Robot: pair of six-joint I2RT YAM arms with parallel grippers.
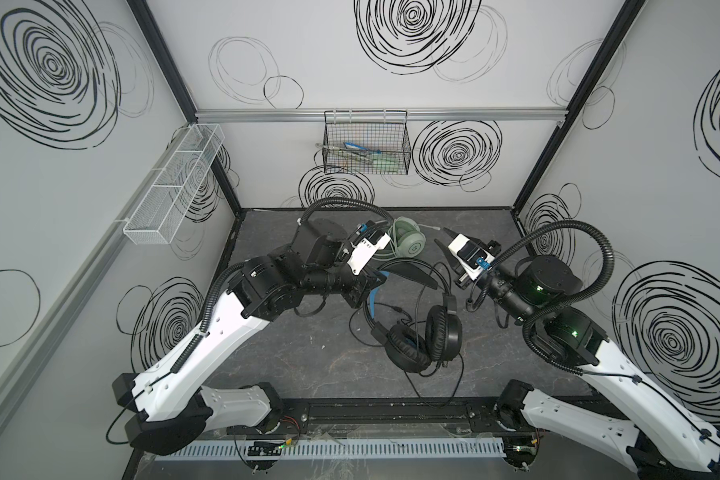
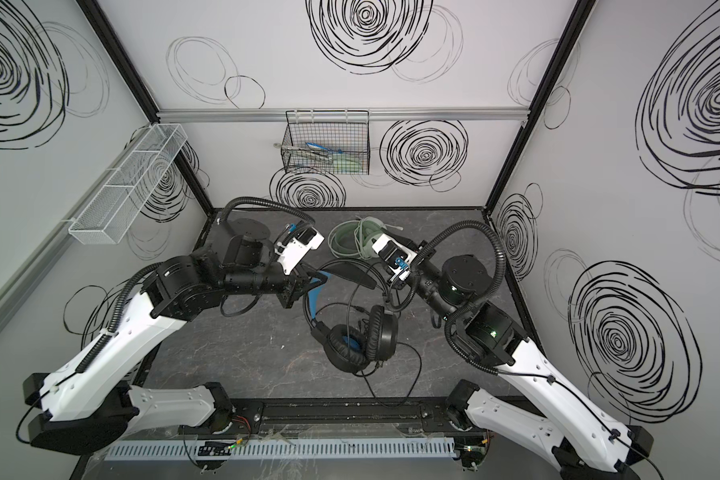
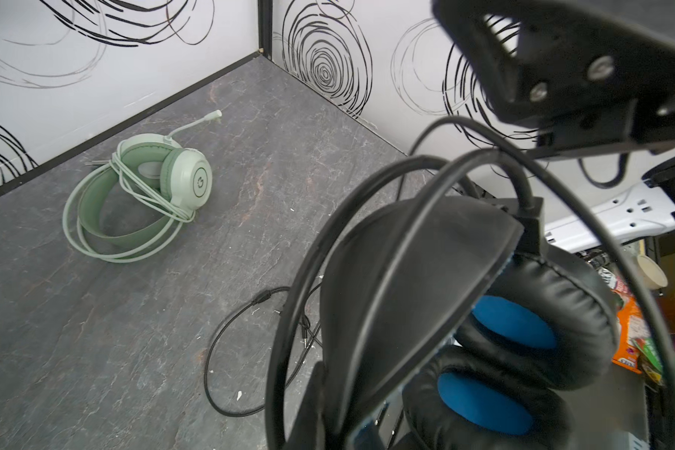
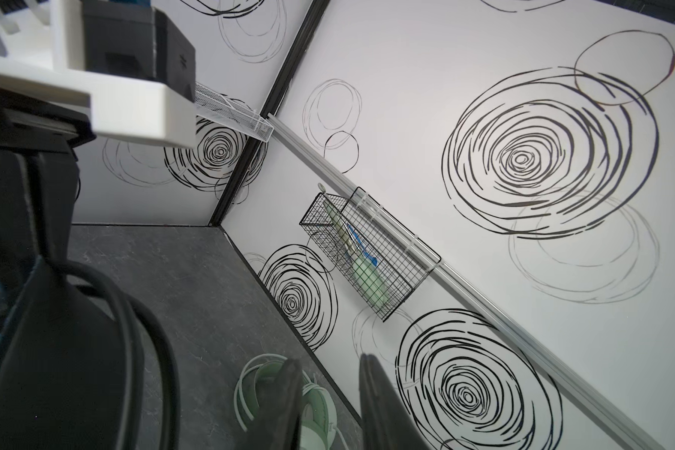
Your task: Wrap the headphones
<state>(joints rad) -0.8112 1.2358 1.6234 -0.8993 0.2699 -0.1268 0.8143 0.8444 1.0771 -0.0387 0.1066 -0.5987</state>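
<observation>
Where the black headset (image 1: pixel 422 332) is gripped at the top of its headband, its long axis is seen in both top views to run from that arch, at the middle of the counter (image 1: pixel 292 374), toward the front edge. The two blue-lined ear cups are set side by side at the near end; they hang clear of the counter. The left fingers (image 1: pixel 382 278) are closed together on the headband and are pointed to the right, across the middle. The left arm is stretched from the front-left corner toward the back, with its wrist bent to the right. The black cord (image 3: pixel 261 298) is left loose on the counter, under and in front of the cups. The mint-green headset (image 1: pixel 408 244) is laid on its side near the back wall, apart from the black one, with its own pale cord wound about it. Its headband loop is turned to the left, its cups to the right, and its boom mic (image 3: pixel 195 124) is aimed to the right. The right fingers (image 4: pixel 375 401) are seen apart in the right wrist view, with nothing between them, and are pointed toward the back left, near the mint-green headset. The right arm is raised from the front-right corner, its elbow bent high
</observation>
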